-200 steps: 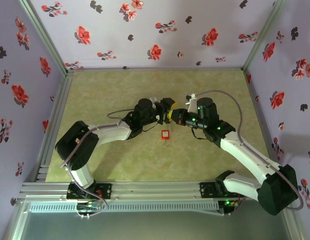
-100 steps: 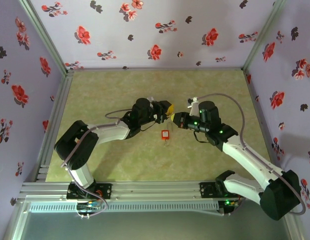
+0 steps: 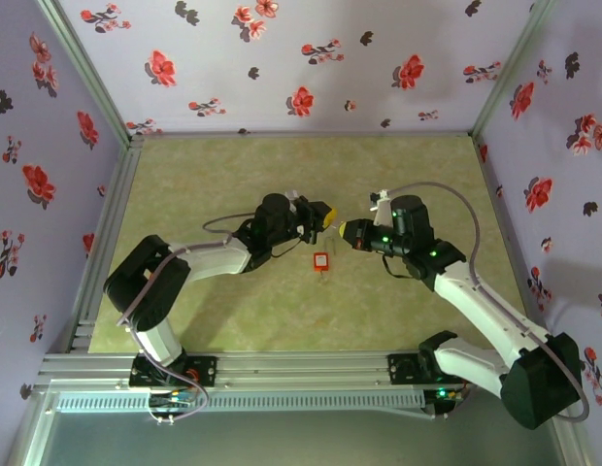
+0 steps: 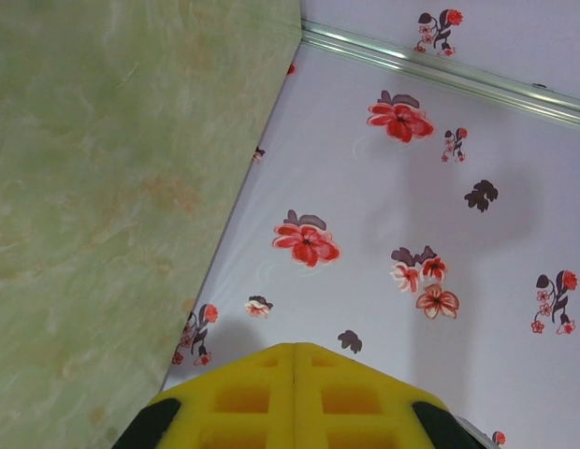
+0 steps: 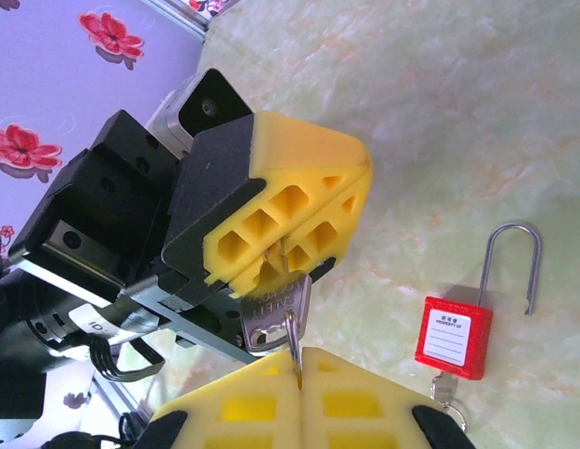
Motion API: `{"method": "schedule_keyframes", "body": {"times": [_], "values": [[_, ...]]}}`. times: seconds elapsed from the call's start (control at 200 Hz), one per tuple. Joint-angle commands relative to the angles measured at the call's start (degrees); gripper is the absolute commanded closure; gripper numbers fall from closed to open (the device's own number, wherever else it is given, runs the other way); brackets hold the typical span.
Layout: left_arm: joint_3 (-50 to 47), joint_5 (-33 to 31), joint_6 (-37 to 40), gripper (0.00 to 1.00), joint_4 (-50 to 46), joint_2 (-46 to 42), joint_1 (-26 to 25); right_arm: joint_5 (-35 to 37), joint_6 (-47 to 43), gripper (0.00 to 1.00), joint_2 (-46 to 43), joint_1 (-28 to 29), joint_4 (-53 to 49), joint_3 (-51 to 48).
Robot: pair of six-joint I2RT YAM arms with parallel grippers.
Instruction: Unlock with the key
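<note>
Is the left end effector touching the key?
Touching. The right wrist view shows the left end effector clamped on the key, its head sticking out from the yellow pads.

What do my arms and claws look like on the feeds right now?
The left arm and right arm have white shells with black joints and motor housings; small green lights glow on the right one. A grey cable loops off each. The left claw and right claw carry chunky yellow fingers with square cut-outs, set on black mounts.

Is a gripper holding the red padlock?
No, the red padlock lies flat on the table with no fingers touching it.
</note>
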Motion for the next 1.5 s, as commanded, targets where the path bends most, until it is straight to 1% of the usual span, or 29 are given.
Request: {"method": "schedule_keyframes", "body": {"times": [0.0, 0.025, 0.05, 0.08, 0.14, 0.2, 0.245, 0.345, 0.45, 0.54, 0.725, 0.8, 0.87, 0.985, 1.03, 1.37, 1.495], "values": [[1.4, -0.2, 5.3, 1.00, -2.3, -3.5, 0.3, 0.0, 3.1, 0.62, -1.3, -1.1, 1.6, -0.4], [1.9, -0.5, 7.2, 1.00, -3.8, -4.2, 0.3, -0.6, 5.4, 0.48, -2.0, -1.2, 3.5, -1.3], [2.6, -1.1, 9.5, 1.00, -5.7, -5.1, 0.3, -1.3, 8.2, 0.40, -3.1, -1.4, 6.4, -2.8], [3.5, -1.9, 12.9, 1.00, -8.2, -6.1, 0.3, -1.7, 11.8, 0.32, -4.6, -1.5, 10.5, -4.9], [5.0, -4.5, 20.4, 1.00, -12.6, -8.4, -0.1, -0.4, 18.4, 0.21, -8.1, -1.5, 17.8, -8.5], [6.2, -7.2, 27.4, 1.00, -16.0, -10.2, -0.7, 0.6, 23.2, 0.18, -10.6, -1.6, 23.0, -10.9], [7.1, -8.3, 30.7, 1.00, -18.0, -10.7, -1.2, 0.1, 26.8, 0.18, -11.2, -1.5, 27.0, -12.1], [7.0, -8.4, 33.0, 1.00, -16.2, -10.0, -1.9, -0.6, 34.1, 0.18, -10.4, -0.8, 38.6, -15.3], [6.8, -8.7, 34.0, 1.00, -13.5, -9.4, -2.6, -0.1, 37.6, 0.21, -9.1, 0.2, 45.2, -17.5], [6.9, -9.6, 35.1, 1.00, -12.9, -9.5, -3.4, 0.7, 38.5, 0.23, -8.6, 1.1, 47.5, -18.7], [6.9, -10.2, 35.6, 1.00, -11.9, -9.6, -4.1, 1.1, 39.9, 0.38, -6.1, 3.0, 51.6, -19.9], [6.8, -10.3, 35.5, 1.00, -11.4, -9.5, -4.4, 1.4, 40.6, 0.45, -4.9, 3.4, 53.3, -20.4], [6.8, -10.4, 35.5, 1.00, -11.2, -9.4, -4.7, 1.2, 41.1, 0.49, -3.9, 3.6, 54.9, -20.3], [6.8, -10.5, 35.5, 1.00, -10.9, -9.4, -5.1, 1.4, 41.0, 0.56, -3.3, 3.7, 55.3, -20.3], [6.6, -10.6, 35.5, 1.00, -10.8, -9.5, -5.1, 1.7, 41.0, 0.60, -3.2, 3.7, 55.2, -20.2], [5.4, -10.4, 34.5, 1.00, -7.3, -8.9, -5.9, 1.5, 41.8, 0.74, -2.0, 3.7, 58.2, -20.3], [4.8, -10.5, 34.2, 1.00, -6.3, -9.0, -6.2, 1.5, 41.9, 0.81, -1.6, 3.7, 59.0, -20.1]]}}
